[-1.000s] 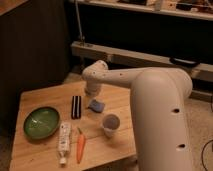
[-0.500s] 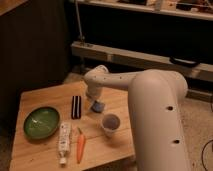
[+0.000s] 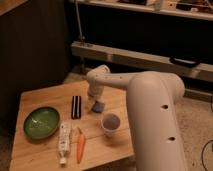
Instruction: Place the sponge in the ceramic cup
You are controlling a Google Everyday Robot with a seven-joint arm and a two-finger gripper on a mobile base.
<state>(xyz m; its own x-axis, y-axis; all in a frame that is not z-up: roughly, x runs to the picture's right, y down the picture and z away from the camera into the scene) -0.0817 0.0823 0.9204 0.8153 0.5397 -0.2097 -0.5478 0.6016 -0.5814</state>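
The sponge is a small light-blue block lying on the wooden table, just right of the striped bar. My gripper hangs straight down over it, at the end of the white arm that reaches in from the right, with its tip at the sponge's upper left edge. The ceramic cup is white with a greyish inside and stands upright a short way in front of the sponge, towards the table's near right corner. Nothing shows inside the cup.
A black-and-white striped bar lies left of the sponge. A green plate sits at the near left. A white tube and an orange carrot lie by the front edge. My bulky white arm covers the table's right side.
The arm's end has moved down, bringing the gripper from just above the sponge closer to it. The sponge, cup and other objects have not moved.
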